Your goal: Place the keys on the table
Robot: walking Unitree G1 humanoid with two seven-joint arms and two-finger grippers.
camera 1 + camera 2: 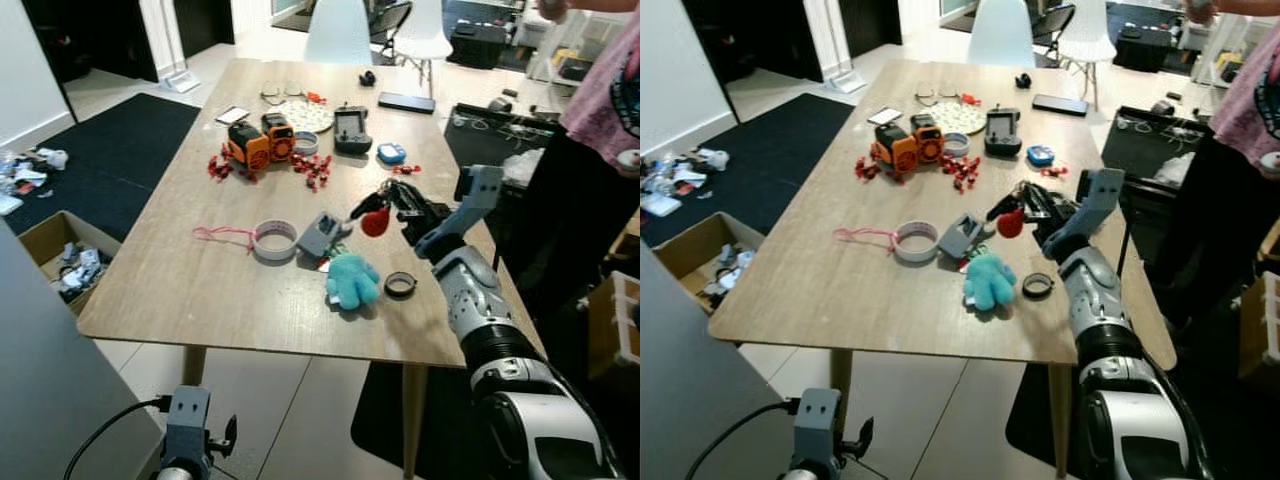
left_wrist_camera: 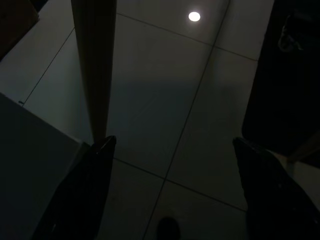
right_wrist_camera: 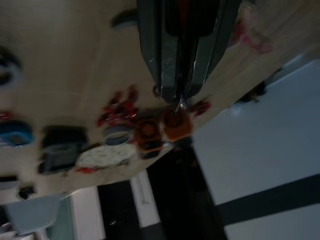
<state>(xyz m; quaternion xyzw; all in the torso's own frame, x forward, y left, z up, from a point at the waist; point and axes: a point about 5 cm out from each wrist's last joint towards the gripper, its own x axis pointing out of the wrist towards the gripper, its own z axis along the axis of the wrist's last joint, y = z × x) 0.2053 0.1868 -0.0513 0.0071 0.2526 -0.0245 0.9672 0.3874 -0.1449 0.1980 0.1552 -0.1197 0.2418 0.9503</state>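
The right gripper (image 1: 372,208) hangs above the right half of the wooden table (image 1: 180,290), its two black fingers pinched together on the keys (image 1: 376,221), whose red round fob dangles just below the fingertips and clear of the tabletop. Straight beneath and a little nearer lie a grey block (image 1: 322,234), a blue plush toy (image 1: 352,279) and a small black ring (image 1: 399,285), with a roll of white tape (image 1: 275,240) to the left of them. The keys look light and loose, a bunch that will swing and splay on its ring rather than sit stiff, so the hold is best kept at the ring or the fob's top, and on release they should drop flat with little bounce. The right wrist view adds what the head views lack: the fingers pressed tightly side by side, with what may be a small metal ring at their tip, though blur makes that uncertain. The left gripper (image 2: 172,192) hangs idle beside a table leg (image 2: 95,70) over the tiled floor (image 2: 200,125), its fingers spread well apart. A person (image 1: 600,130) stands at the table's right.
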